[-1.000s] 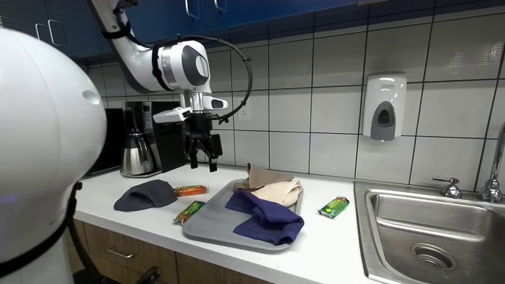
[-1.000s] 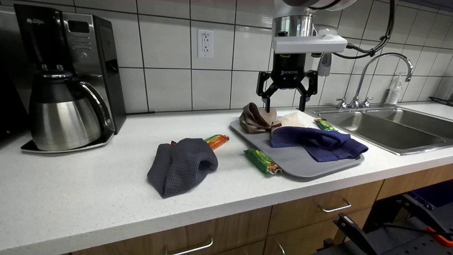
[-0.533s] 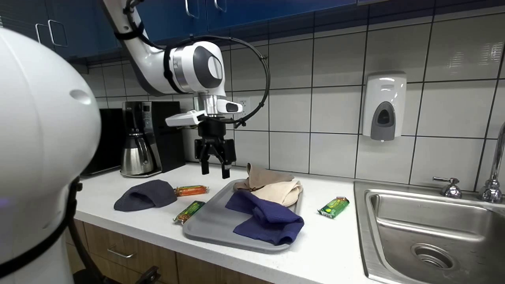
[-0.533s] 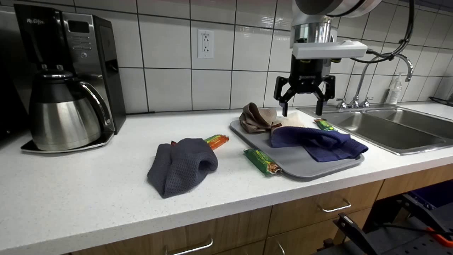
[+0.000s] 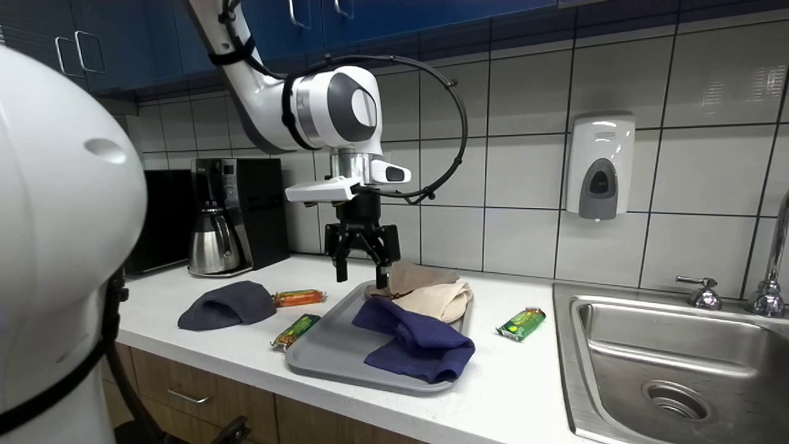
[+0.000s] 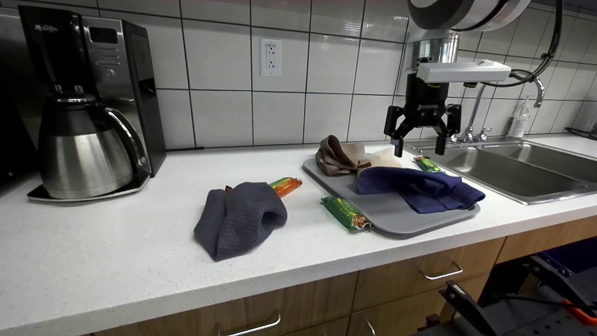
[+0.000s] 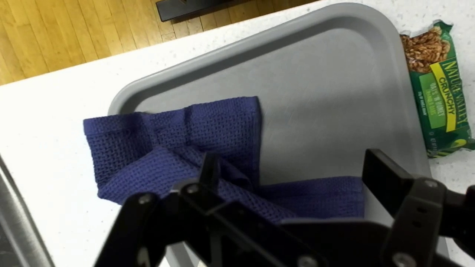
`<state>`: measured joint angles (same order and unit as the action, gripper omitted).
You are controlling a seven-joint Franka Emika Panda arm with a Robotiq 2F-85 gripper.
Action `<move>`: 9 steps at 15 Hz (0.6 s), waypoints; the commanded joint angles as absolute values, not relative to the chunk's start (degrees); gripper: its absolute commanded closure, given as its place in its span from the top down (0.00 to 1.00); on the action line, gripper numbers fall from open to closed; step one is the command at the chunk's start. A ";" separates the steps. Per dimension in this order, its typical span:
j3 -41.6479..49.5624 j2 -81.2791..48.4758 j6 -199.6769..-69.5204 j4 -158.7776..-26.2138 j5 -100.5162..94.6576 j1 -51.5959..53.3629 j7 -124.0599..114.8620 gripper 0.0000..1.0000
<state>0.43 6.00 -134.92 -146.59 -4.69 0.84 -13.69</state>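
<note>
My gripper (image 5: 362, 277) (image 6: 419, 150) is open and empty, above the grey tray (image 5: 333, 351) (image 6: 392, 219). In the wrist view its spread fingers (image 7: 291, 159) show over a crumpled blue cloth (image 7: 222, 118) on the tray, apart from it. A brown cloth (image 6: 338, 156) and a cream cloth (image 5: 437, 300) also lie on the tray. A green-wrapped bar (image 7: 438, 89) lies against the tray's side on the counter. A second green bar (image 5: 522, 324) lies between tray and sink. An orange bar (image 5: 299, 298) lies beside a dark grey cloth (image 6: 240, 219), partly covered by it in an exterior view.
A coffee maker with a steel carafe (image 6: 88, 158) stands at the far end of the counter. A steel sink (image 5: 567, 370) with a faucet (image 5: 773, 265) is at the opposite end. A soap dispenser (image 5: 601, 166) hangs on the tiled wall. Blue cabinets (image 5: 431, 18) hang above.
My gripper has moved to the right in both exterior views and slightly downward, over the tray. It has stayed open. The cloths, bars and tray have not moved.
</note>
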 commanded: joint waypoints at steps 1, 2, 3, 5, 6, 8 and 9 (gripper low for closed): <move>1.08 4.93 -134.43 -145.48 -5.88 -0.50 -7.47 1.00; 1.25 4.49 -134.39 -145.21 -6.01 -0.56 -6.22 1.00; 1.38 3.90 -134.39 -144.87 -6.43 -0.59 -5.00 1.00; 1.52 2.66 -134.35 -144.06 -7.16 -0.68 -3.16 1.00; 1.57 1.83 -134.43 -143.50 -7.78 -0.77 -2.58 1.00; 1.66 0.35 -134.71 -142.49 -8.89 -0.82 -1.79 1.00; 1.74 -0.64 -134.97 -141.86 -9.51 -0.84 -1.66 1.00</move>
<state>1.67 2.23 -134.92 -144.58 -7.31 0.07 -3.81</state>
